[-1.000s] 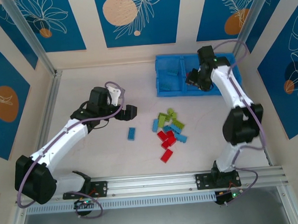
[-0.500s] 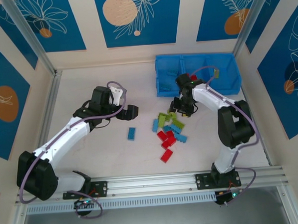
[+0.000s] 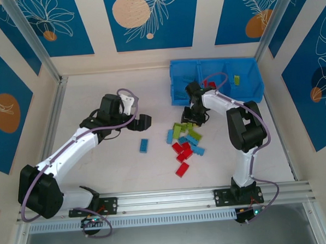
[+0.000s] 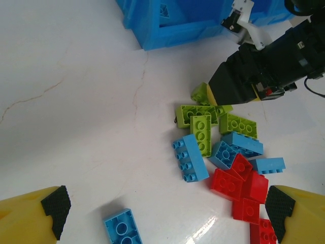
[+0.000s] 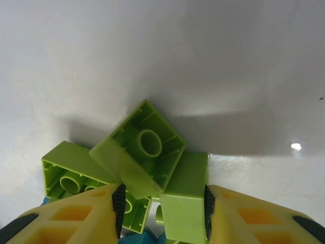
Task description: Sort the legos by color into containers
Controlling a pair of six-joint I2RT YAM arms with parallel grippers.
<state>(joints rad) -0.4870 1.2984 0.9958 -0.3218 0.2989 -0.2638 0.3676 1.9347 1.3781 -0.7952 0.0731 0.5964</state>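
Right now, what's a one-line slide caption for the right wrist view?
Right gripper straddling one lime green brick, with a tilted hollow-side-up lime brick beside it.

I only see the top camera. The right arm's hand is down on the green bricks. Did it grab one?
Observer: Not clamped yet. On the right wrist camera the right gripper is open, with a lime green brick between its fingers, against one pad.
Operator: Is anything else in the way?
Observer: Yes. An upside-down green brick leans tilted against that one, its hollow underside facing the camera.
Operator: What about the other hand?
Observer: The left wrist camera shows the left gripper wide open, holding nothing.
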